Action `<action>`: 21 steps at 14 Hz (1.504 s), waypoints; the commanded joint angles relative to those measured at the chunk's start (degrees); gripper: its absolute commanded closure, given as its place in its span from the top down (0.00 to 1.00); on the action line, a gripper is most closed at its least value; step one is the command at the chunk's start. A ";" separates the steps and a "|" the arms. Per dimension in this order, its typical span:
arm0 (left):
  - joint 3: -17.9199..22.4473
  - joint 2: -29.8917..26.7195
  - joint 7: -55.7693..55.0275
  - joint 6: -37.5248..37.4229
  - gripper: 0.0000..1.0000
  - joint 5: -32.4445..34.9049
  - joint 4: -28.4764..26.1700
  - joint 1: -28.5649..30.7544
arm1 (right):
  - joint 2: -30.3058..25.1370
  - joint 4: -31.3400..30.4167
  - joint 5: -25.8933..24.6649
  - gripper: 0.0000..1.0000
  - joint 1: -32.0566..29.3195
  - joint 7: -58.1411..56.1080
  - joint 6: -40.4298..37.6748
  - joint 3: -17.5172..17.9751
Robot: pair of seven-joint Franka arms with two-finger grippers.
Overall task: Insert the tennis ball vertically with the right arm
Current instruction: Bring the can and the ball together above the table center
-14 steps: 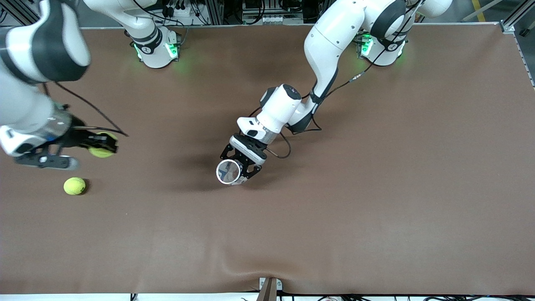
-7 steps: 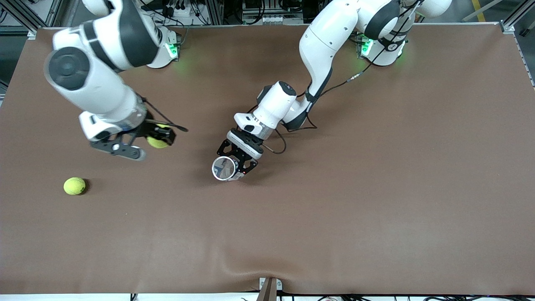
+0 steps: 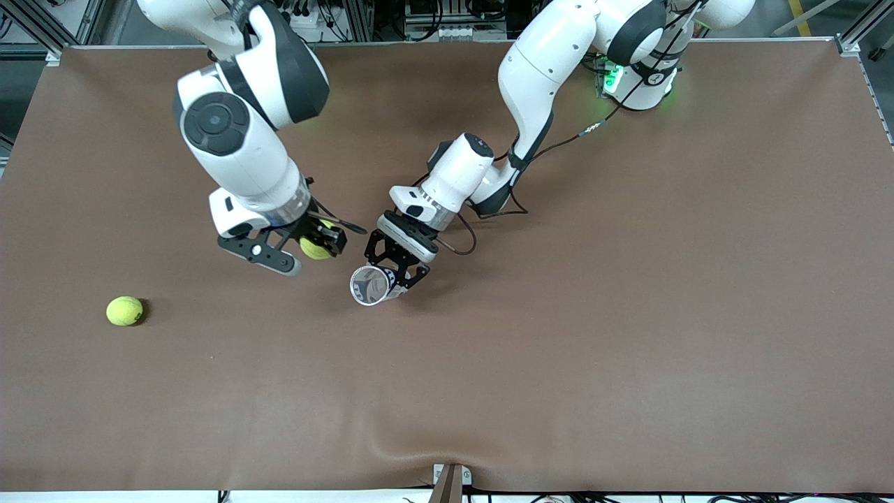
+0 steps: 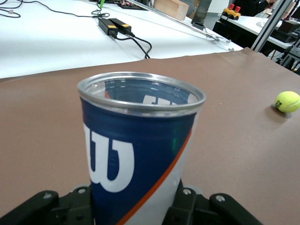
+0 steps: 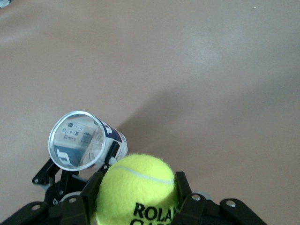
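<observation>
My right gripper (image 3: pixel 318 246) is shut on a yellow-green tennis ball (image 3: pixel 314 249) and hangs over the table's middle. In the right wrist view the ball (image 5: pixel 138 187) fills the space between the black fingers (image 5: pixel 77 201). Beside it, my left gripper (image 3: pixel 392 274) is shut on a blue and white tennis can (image 3: pixel 370 286); its open, silver-rimmed mouth faces up. In the left wrist view the can (image 4: pixel 136 145) stands between the left gripper's jaws (image 4: pixel 136 208). The right wrist view shows the can's mouth (image 5: pixel 77 139) a short way from the ball.
A second tennis ball (image 3: pixel 124 311) lies on the brown mat (image 3: pixel 628 314) toward the right arm's end; the same ball (image 4: pixel 287 101) shows in the left wrist view. A metal clamp (image 3: pixel 450 478) sits at the mat's edge nearest the front camera.
My right arm has swung from its end of the table toward the middle, carrying the ball up beside the can. The left gripper and can have shifted slightly toward it.
</observation>
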 commanded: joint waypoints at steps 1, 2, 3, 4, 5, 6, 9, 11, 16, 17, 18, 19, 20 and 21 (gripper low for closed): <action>0.60 0.85 -0.38 1.35 0.55 -1.17 1.31 -0.81 | 0.40 0.88 -1.45 0.00 0.63 1.57 0.49 -0.55; 0.69 0.85 -0.38 1.44 0.55 -1.09 1.40 -0.81 | 0.49 0.97 -1.45 0.00 0.54 1.57 0.75 -0.55; 0.87 0.85 -0.38 1.79 0.55 -1.00 1.40 -0.81 | 0.58 0.97 -1.45 0.00 0.54 1.66 1.71 -0.64; 1.04 0.85 -0.29 2.31 0.55 -0.82 1.40 -0.81 | 0.66 0.97 -1.37 0.00 0.45 2.88 3.02 -0.55; 1.04 1.28 -0.29 3.36 0.55 -0.82 1.40 -0.81 | 1.19 1.05 -1.37 0.00 0.45 4.63 4.86 -0.55; 1.13 2.16 -0.29 5.28 0.55 -0.65 1.49 -0.81 | 1.71 1.14 -1.45 0.00 0.54 6.13 6.88 -0.55; 1.22 2.69 -0.29 6.18 0.56 -0.65 1.66 -1.69 | 4.00 2.89 -4.34 0.00 0.63 6.49 9.10 -0.55; 1.22 3.57 -0.29 6.27 0.56 -0.65 1.84 -2.39 | 4.09 2.99 -4.53 0.00 1.07 6.58 9.10 -0.55; 1.31 3.84 -0.29 6.27 0.56 -0.73 1.93 -2.65 | 4.79 3.25 -4.79 0.00 1.07 8.60 9.28 -0.55; 1.31 3.92 -0.29 6.27 0.56 -0.73 1.93 -2.65 | 5.32 3.25 -4.88 0.00 1.24 8.69 9.54 -0.55; 1.31 3.93 -0.29 6.27 0.57 -0.73 1.93 -2.65 | 5.58 3.25 -4.97 0.00 1.51 8.60 9.89 -0.55; 1.31 4.01 -0.29 6.27 0.58 -0.73 1.93 -2.57 | 6.11 3.25 -5.40 0.00 2.20 8.60 10.07 -0.55; 1.31 4.10 -0.29 6.27 0.58 -0.73 1.84 -2.48 | 6.55 3.25 -5.58 0.00 2.99 8.78 10.24 -0.55; 1.31 4.10 -0.29 6.18 0.58 -0.73 1.84 -2.48 | 6.73 3.25 -5.50 0.00 3.52 10.08 10.94 -0.55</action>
